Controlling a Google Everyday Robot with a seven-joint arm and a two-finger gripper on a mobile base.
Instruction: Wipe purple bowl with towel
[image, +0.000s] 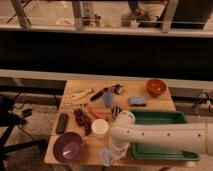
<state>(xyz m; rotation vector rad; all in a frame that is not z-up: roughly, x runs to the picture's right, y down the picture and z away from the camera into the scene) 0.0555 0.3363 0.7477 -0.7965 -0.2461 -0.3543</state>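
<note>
The purple bowl sits at the table's near left corner, wide and round with a paler glossy inside. Just right of it, at the near edge, lies the pale grey-blue towel, bunched up. My gripper points down into the towel's right side and is closing on the towel. Its wrist hides the fingers and part of the cloth. The white arm reaches in from the right across the tray. A hand's width of table separates the gripper from the bowl's rim.
A white cup stands just behind the towel. A green tray fills the near right under the arm. Farther back are an orange-red bowl, a blue block, a blue cup, a black remote and small utensils.
</note>
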